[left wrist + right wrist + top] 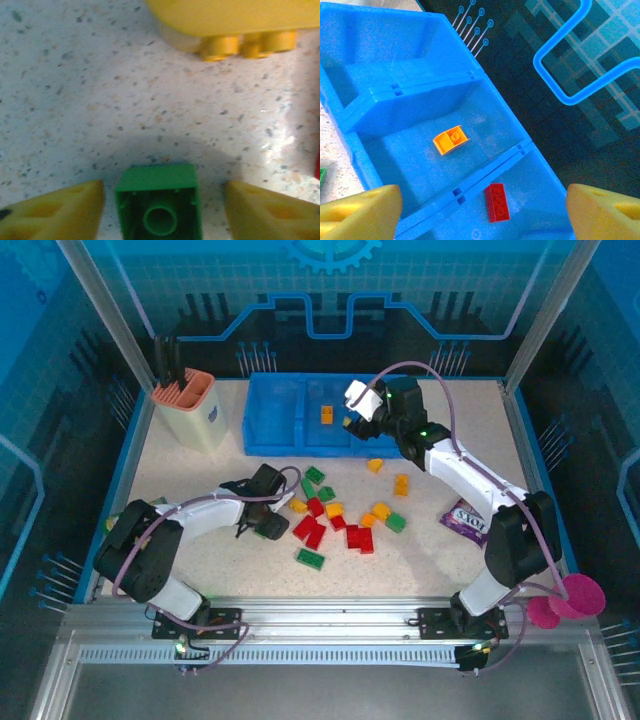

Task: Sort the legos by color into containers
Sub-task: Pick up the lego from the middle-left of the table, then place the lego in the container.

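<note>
A small green lego point(159, 200) lies hollow side towards the camera between my left gripper's point(165, 212) yellow fingers point(55, 212). The jaws are open, with a gap on each side of the lego. In the top view this gripper point(268, 525) is low on the table at the left edge of the loose pile of legos point(335, 515). My right gripper point(482, 212) hangs open and empty over the blue tray point(275, 410). Below it an orange lego point(451, 140) lies in the middle container and a red lego point(497, 202) in the one beside it.
A large yellow lego point(225, 25) lies just ahead of the left gripper. A beige cup with an orange insert point(190, 405) stands left of the tray. A purple packet point(465, 522) lies at the right, and a pink cup point(570, 600) sits past the table's front right corner.
</note>
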`<state>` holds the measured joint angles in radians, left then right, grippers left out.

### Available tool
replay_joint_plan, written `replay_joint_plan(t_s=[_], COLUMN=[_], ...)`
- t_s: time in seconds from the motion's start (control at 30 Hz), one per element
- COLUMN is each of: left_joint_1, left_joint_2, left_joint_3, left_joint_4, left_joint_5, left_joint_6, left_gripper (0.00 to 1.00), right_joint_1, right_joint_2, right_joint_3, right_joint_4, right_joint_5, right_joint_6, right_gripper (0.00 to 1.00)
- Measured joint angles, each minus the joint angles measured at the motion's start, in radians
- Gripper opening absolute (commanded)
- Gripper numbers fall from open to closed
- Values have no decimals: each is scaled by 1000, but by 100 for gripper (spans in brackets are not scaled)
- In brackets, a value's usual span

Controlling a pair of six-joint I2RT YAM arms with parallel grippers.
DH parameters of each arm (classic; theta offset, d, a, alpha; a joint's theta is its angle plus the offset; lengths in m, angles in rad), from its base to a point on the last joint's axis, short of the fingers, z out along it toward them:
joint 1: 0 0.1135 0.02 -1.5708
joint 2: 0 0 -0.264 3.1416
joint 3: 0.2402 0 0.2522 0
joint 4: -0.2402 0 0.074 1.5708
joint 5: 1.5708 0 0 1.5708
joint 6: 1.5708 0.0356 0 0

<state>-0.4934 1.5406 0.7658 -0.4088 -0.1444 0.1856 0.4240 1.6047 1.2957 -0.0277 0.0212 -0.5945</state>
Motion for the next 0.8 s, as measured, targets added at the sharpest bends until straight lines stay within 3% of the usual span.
replay_joint_plan(t_s=[0.07,0.2,0.37,0.47,0.63,0.8], left_joint_1=[-4,-11,-10,3,74,164], left_joint_2=[6,22,39,66,132,296], left_joint_3=[2,19,55,158,597,1026], left_joint_4=[1,-14,-60,-142,-273,-319], left_joint_5=[13,31,28,9,-20,-51], left_joint_6=[-1,-1,-4,2,31,24], left_gripper=[42,32,29,29,31,29], right_joint_1=[0,0,0,-3,-14,-20], right_joint_2=[0,0,-29,-78,-181,-205], right_joint_3=[0,0,-35,-91,-246,-336], right_joint_4=[0,-2,-26,-46,-61,-73], right_joint_5=[6,25,50,62,77,77], right_joint_6=[-1,-8,-6,15,76,132], right_gripper=[86,86,86,86,86,85])
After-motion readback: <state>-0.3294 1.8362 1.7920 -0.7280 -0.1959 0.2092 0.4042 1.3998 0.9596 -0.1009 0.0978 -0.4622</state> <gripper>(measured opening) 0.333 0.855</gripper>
